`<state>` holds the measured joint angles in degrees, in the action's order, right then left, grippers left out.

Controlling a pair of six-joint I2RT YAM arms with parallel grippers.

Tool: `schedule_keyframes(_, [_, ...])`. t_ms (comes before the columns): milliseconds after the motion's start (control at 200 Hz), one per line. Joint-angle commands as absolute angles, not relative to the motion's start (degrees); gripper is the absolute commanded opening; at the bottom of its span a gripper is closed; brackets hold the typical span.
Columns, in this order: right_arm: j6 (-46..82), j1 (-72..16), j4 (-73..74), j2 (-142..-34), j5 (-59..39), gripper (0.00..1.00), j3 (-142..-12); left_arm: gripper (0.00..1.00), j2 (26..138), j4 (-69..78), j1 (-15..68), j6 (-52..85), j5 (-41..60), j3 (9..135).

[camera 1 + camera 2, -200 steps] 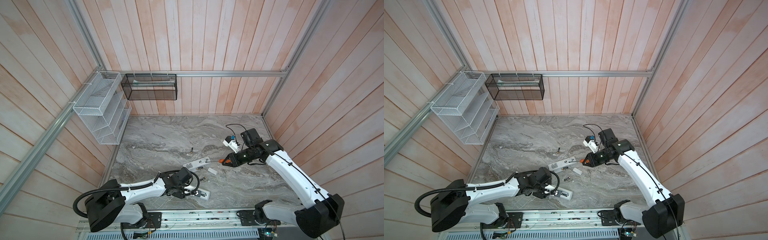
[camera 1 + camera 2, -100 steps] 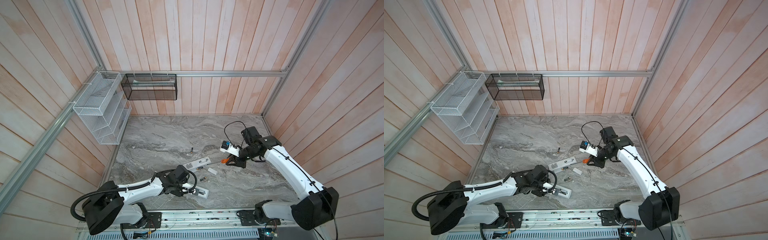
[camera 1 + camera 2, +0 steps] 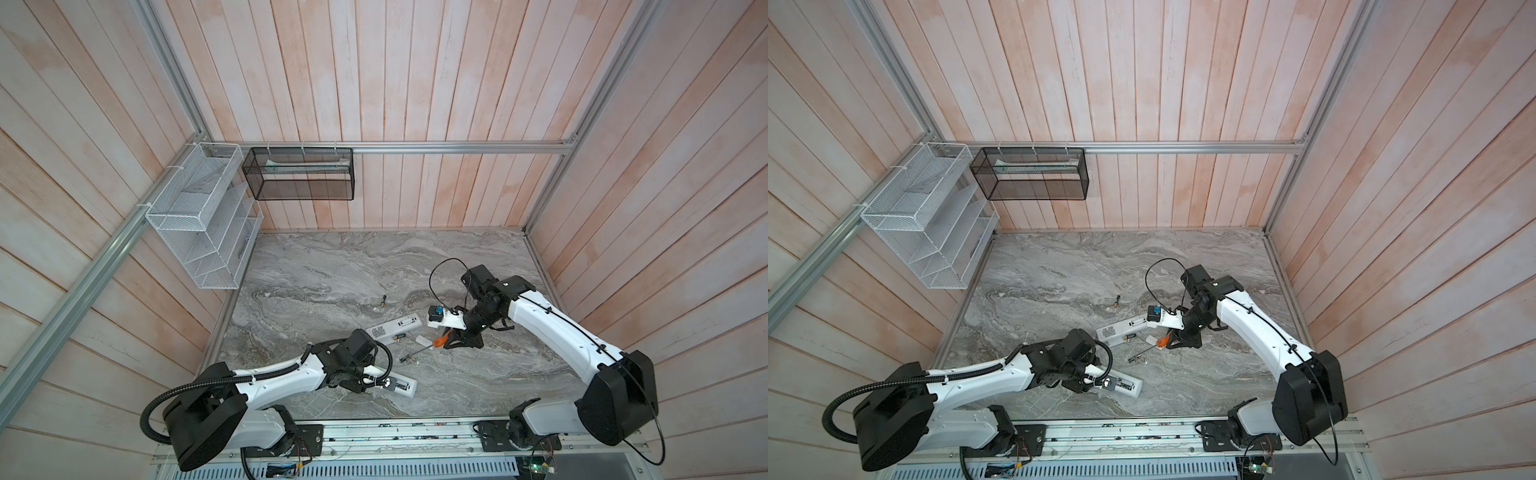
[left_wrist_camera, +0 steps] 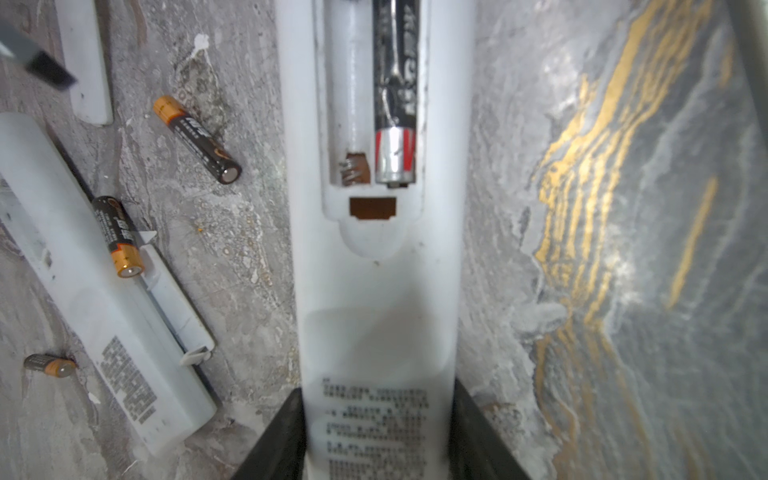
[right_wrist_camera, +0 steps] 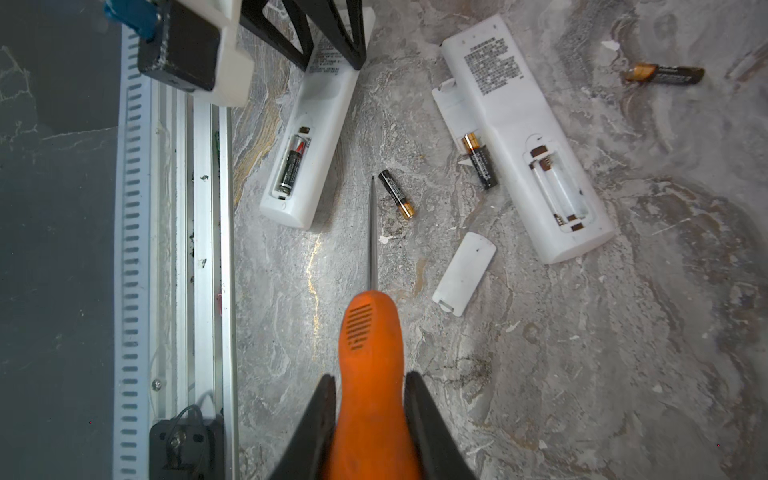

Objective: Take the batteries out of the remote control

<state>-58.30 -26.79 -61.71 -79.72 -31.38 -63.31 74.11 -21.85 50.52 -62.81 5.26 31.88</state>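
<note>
Overhead, in a top view, the left gripper (image 3: 368, 384) clamps one remote (image 3: 401, 386); the right gripper (image 3: 452, 343) pinches the screwdriver (image 3: 439, 341). Left wrist view: the remaining battery (image 4: 395, 104) sits straight ahead, lengthwise in its bay. Right wrist view: it lies ahead, aside of the tip; a loose battery (image 5: 397, 193) lies nearer.

Remote (image 4: 376, 291) — label blurred (unreadable)

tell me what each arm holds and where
The left tool clamps the white plastic remote control across its printed-label end; the right tool grips the orange-handled metal screwdriver at the handle's rear.
</note>
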Motion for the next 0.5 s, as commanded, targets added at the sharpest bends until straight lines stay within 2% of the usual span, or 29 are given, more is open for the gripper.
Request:
schedule_keyframes(0, [-61.4, -28.2, -62.0, -77.9, -32.9, 0.0, -61.9, 0.0, 74.0, -25.3, 50.2, -64.2, 6.2, 30.0])
schedule_keyframes(250, [-64.6, -29.2, -65.0, -70.8, -34.2, 0.0, -62.1, 0.0, 74.5, -26.2, 49.7, -64.4, 6.8, 30.5])
schedule_keyframes(495, [-62.9, -34.2, -64.4, -74.0, -34.7, 0.0, -58.5, 0.0, 75.1, -27.1, 49.6, -64.1, 7.2, 31.5])
